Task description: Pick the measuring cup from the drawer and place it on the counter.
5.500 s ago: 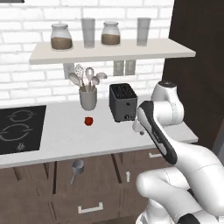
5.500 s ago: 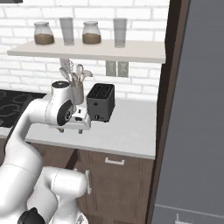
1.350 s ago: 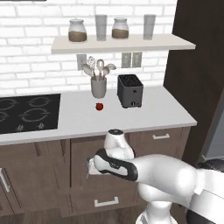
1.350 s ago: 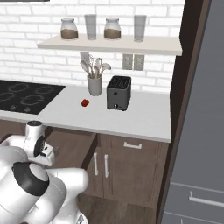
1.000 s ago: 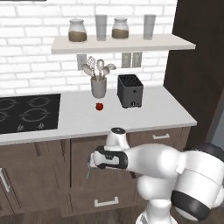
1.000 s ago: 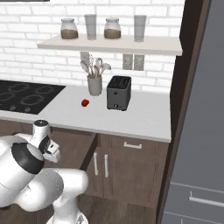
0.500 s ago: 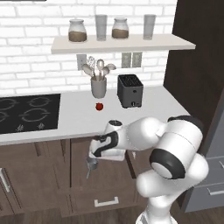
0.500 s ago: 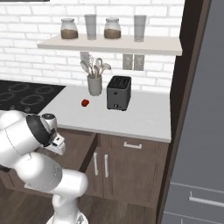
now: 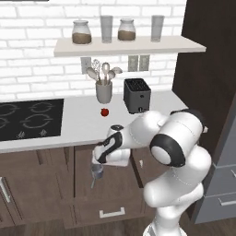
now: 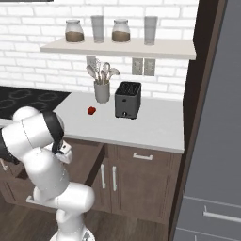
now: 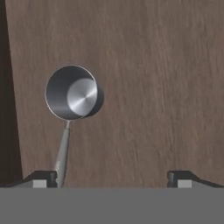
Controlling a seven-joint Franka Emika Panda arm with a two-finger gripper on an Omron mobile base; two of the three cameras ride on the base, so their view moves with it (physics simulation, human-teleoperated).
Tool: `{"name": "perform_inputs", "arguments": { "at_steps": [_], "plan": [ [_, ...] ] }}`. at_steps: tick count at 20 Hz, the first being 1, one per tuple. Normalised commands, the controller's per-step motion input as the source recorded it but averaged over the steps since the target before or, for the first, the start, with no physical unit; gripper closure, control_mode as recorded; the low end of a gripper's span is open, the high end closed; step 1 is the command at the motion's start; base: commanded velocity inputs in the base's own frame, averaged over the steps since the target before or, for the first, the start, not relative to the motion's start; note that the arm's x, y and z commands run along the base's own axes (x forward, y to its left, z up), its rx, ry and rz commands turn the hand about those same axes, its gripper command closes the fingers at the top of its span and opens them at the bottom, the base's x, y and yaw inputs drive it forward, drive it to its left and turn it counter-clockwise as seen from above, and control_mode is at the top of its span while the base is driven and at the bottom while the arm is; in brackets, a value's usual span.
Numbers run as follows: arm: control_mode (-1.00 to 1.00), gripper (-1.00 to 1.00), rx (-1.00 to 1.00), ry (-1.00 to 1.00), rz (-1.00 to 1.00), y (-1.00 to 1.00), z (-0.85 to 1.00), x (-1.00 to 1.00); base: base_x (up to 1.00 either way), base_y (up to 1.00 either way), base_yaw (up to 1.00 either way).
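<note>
Because the measuring cup point(image 11: 72, 92) lies upright on the floor of the open drawer point(image 11: 153, 87), below the desk point(image 9: 83, 120), we find the gripper point(image 11: 111, 177) hanging above it, jaws wide apart and empty, handle beside one fingertip.

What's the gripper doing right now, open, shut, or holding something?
Gripper: open, fingers wide apart, holding nothing. It hangs over the measuring cup lying on the drawer floor, with the cup's handle running by one fingertip.
</note>
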Motion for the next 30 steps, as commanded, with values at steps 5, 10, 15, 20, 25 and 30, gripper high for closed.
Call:
{"name": "perform_inputs", "arguments": {
  "at_steps": [5, 10, 15, 20, 25, 30],
  "plan": [
    [-1.00, -1.00, -0.06, 0.00, 0.00, 0.26, -0.35, 0.26, 0.00, 0.00, 0.00],
    [-1.00, -1.00, -0.03, 0.00, 0.00, 0.19, -0.22, 0.42, 0.00, 0.00, 0.00],
    [-1.00, -1.00, -0.02, 0.00, 0.00, 0.04, -0.26, 0.40, 0.00, 0.00, 0.00],
    [-1.00, -1.00, -0.03, 0.00, 0.00, 0.03, -0.31, 0.33, 0.00, 0.00, 0.00],
    [-1.00, -1.00, -0.03, 0.00, 0.00, 0.06, -0.27, 0.30, 0.00, 0.00, 0.00],
    [-1.00, 1.00, -0.02, 0.00, 0.00, 0.01, -0.20, -0.04, 0.00, 0.00, 0.00]
  ]
}}
